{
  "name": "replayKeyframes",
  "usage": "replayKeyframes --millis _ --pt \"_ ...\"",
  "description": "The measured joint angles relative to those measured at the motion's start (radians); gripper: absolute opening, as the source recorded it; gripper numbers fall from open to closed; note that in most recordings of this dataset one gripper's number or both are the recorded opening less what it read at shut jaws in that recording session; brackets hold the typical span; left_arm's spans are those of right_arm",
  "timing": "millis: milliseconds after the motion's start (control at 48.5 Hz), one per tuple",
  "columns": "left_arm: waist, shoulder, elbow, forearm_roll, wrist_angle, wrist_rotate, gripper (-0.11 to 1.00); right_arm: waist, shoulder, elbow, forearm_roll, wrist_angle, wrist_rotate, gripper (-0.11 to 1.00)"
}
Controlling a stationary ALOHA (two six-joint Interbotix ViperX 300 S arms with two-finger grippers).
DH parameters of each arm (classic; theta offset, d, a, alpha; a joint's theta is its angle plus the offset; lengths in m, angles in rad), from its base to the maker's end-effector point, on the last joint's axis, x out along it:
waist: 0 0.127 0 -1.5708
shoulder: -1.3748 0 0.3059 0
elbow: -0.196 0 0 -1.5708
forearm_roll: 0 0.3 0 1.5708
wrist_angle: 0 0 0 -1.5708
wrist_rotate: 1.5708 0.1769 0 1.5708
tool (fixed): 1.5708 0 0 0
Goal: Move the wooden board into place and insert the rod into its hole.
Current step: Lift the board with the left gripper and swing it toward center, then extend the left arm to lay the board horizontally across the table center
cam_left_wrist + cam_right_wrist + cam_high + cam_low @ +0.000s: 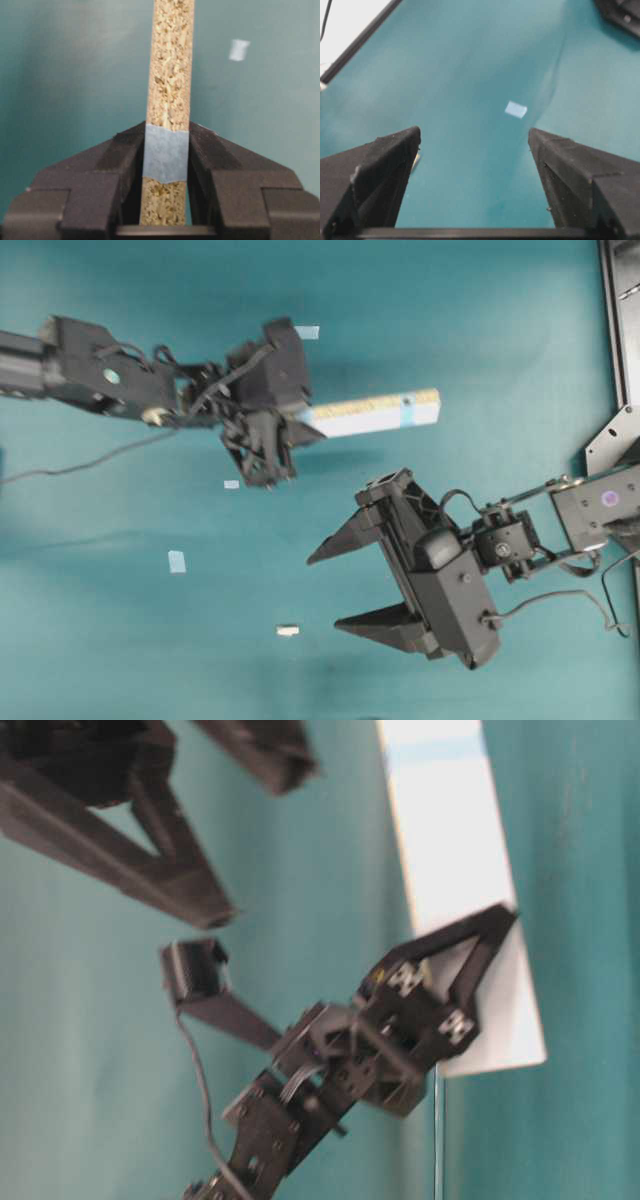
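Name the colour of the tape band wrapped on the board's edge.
Pale blue tape on the speckled tan edge of the board; the left wrist view shows it best.

One wooden board (375, 414), one short rod (288, 630) at six o'clock, three pale-blue tape squares (177, 561) on the worktop (120, 640), two robot arms (90, 370).

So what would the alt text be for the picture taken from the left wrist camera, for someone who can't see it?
Two black fingers of the left gripper clamp a wooden board on edge, its rough chipboard side running straight up the frame, with a pale-blue tape strip across it at the grip. Behind is a teal table with one small pale tape square.
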State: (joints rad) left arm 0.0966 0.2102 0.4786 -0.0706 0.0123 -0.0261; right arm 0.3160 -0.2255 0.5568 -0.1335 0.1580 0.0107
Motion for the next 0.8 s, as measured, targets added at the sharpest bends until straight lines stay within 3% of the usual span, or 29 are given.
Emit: replayKeyframes --millis 433,805 --pt "-0.051 0.16 -0.186 0.0 0.002 -0.005 0.23 -0.002 -0.072 -0.005 0.003 0.0 0.003 0.96" --pt "-0.06 0.249 -0.272 0.0 0.0 -0.005 0.23 -0.002 -0.126 -0.003 0.005 0.04 0.003 0.96"
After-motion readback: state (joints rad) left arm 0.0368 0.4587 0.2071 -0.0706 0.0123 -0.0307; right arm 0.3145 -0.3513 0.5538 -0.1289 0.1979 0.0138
